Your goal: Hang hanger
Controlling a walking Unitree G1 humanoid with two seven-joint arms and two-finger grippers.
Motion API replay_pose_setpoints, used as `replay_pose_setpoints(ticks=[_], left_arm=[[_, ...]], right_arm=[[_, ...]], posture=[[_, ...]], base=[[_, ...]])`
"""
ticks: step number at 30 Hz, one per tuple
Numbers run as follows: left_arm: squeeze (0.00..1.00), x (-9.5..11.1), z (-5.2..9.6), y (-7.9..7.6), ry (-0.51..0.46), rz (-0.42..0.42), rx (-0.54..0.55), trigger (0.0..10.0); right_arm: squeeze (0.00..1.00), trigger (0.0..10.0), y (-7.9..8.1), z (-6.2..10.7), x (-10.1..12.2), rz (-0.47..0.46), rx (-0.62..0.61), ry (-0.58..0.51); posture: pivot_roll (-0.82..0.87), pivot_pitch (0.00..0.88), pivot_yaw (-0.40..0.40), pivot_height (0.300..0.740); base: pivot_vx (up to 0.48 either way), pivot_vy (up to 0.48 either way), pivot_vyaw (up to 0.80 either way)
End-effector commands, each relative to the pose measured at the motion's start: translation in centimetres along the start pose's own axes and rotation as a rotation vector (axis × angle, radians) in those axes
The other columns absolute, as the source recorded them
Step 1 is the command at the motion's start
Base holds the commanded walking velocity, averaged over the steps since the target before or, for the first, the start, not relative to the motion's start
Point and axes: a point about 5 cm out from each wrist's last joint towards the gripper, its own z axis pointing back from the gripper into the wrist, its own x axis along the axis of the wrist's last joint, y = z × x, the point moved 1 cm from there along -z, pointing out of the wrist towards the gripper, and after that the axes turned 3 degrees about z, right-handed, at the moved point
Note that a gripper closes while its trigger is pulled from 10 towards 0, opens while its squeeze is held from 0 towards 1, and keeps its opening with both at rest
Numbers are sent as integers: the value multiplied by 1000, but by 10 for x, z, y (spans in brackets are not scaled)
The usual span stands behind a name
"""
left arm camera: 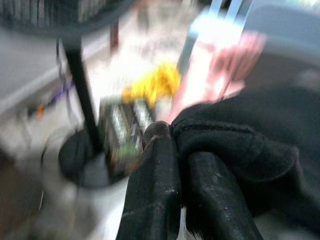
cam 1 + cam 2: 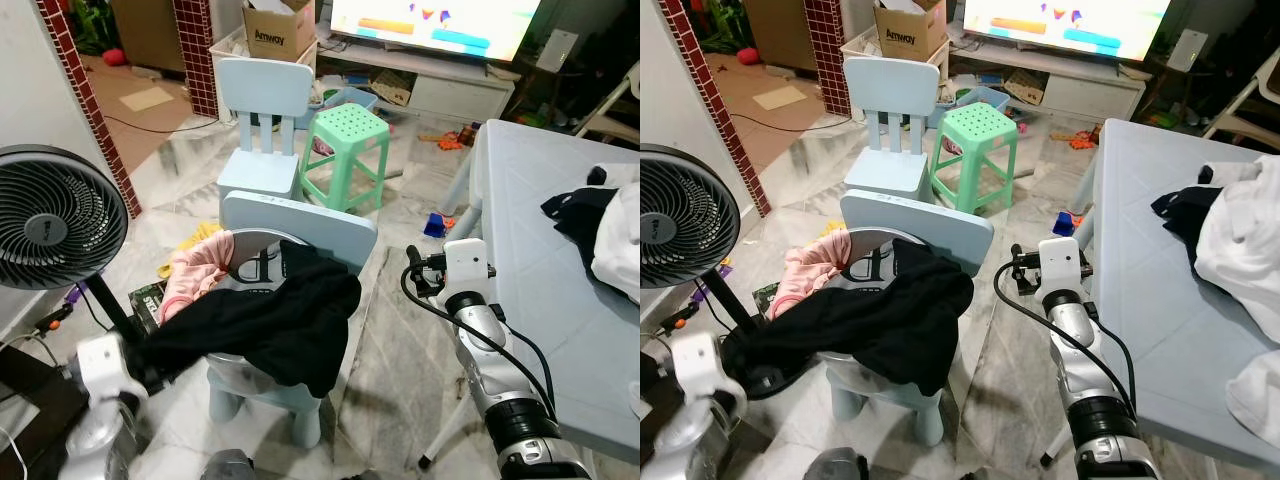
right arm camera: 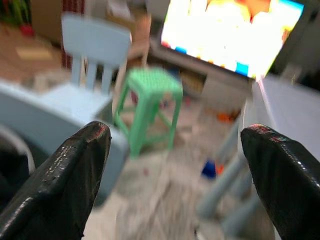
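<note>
From the left eye view, a pale blue child's chair (image 2: 290, 300) stands on a marble floor (image 2: 390, 330), draped with a black garment (image 2: 270, 320) and a pink garment (image 2: 195, 268). A silver-grey tub (image 2: 262, 238) rests on the chair seat, its curved rim showing between the two garments. The left pincer (image 2: 150, 362) sits low at the chair's left side, at the trailing edge of the black garment and well below the tub's rim. The right arm (image 2: 485, 350) rises between the chair and a grey tabletop (image 2: 540, 260), with the right pincer (image 2: 418, 270) to the right of the chair, apart from the tub. A black fan (image 2: 55, 215) stands at the left, a second blue chair (image 2: 262, 125) and a green stool (image 2: 345, 150) stand farther back, and dark and white clothes (image 2: 610, 225) lie on the tabletop. The right eye view shows the same scene. In the blurred left wrist view, the left pincer's fingers (image 1: 155, 185) are pressed together, pinching a fold of the black garment, with the pink cloth behind. In the right wrist view, the right pincer's fingers (image 3: 65, 175) are spread wide with nothing between them, facing the green stool and a bright screen (image 3: 225, 30).
</note>
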Motion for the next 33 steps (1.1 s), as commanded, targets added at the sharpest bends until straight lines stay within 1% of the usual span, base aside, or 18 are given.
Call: replay_pose_setpoints(ticks=[1, 4, 6, 9, 11, 12, 14, 15, 18, 20, 21, 23, 24, 26, 29, 31, 32, 33], left_arm=[[0, 43, -10, -18, -159, -22, -56, 10000], [0, 66, -16, -33, -232, 3, -100, 10000], [0, 101, -19, -63, -342, 0, -183, 10000], [0, 120, -17, -83, -405, -5, -237, 10000], [0, 132, -14, -100, -452, -64, -294, 10000], [0, 134, -14, -101, -457, -70, -299, 10000], [0, 140, -15, -109, -467, -46, -332, 10000], [0, 143, -15, -113, -469, -38, -349, 10000], [0, 147, -17, -118, -471, -41, -363, 10000], [0, 143, -18, -121, -442, 12, -372, 10000], [0, 142, -18, -123, -440, 12, -376, 10000], [0, 142, -17, -126, -440, 9, -385, 10000], [0, 141, -16, -129, -440, 9, -394, 10000], [0, 141, -14, -138, -441, 20, -413, 10000], [0, 140, -11, -144, -445, 26, -427, 10000], [0, 135, -7, -147, -438, 26, -440, 10000], [0, 133, -6, -147, -434, 24, -441, 10000], [0, 127, -5, -145, -421, 4, -440, 10000]], right_arm=[[0, 10000, -4, -2, 13, -8, -9, -65], [0, 10000, -2, -2, 14, -22, 2, -71], [0, 10000, -2, -1, 13, -7, -5, -65], [0, 10000, -5, -1, 6, -37, -42, -22], [0, 10000, -7, 3, -2, -49, -81, 26], [0, 10000, -7, 3, -4, -53, -87, 32], [0, 10000, 0, 3, -2, -62, -72, 15], [0, 10000, 5, 2, 1, -94, -55, -15], [0, 10000, 3, 0, 5, -173, -127, -24], [0, 10000, 6, -3, 14, -157, -101, -62], [0, 10000, 5, -4, 14, -136, -106, -49], [0, 10000, 3, -4, 15, -146, -103, -49], [0, 10000, 2, -4, 15, -173, -103, -52], [0, 10000, -5, -4, 15, -175, -107, -60], [0, 10000, -15, -4, 15, -158, -140, -63], [0, 10000, -25, -3, 18, -146, -169, -79], [0, 10000, -27, -3, 18, -139, -169, -81], [0, 10000, -32, -1, 19, -116, -179, -89]], posture=[[111, 0, -81, 740], [113, 0, -82, 740], [113, 0, -81, 740], [112, 0, -80, 740], [111, 0, -76, 740], [111, 0, -76, 740], [98, 0, -48, 740], [98, 0, -42, 740], [75, 0, 3, 740], [63, 0, 7, 740], [63, 0, 7, 740], [61, 0, 6, 740], [61, 0, 6, 740], [58, 0, 5, 740], [56, 0, 2, 740], [56, 0, 2, 740], [54, 0, 6, 740], [48, 0, 10, 740]], base=[[0, 0, 0], [0, 0, 0], [0, 0, 0], [0, 0, 0], [0, 0, 0], [0, 0, 0], [0, 0, 0], [0, 0, 0], [0, 0, 0], [0, 0, 0], [0, 0, 0], [0, 0, 0], [0, 0, 0], [0, 0, 0], [0, 0, 0], [0, 0, -800], [0, 0, -800], [0, 0, -800]])
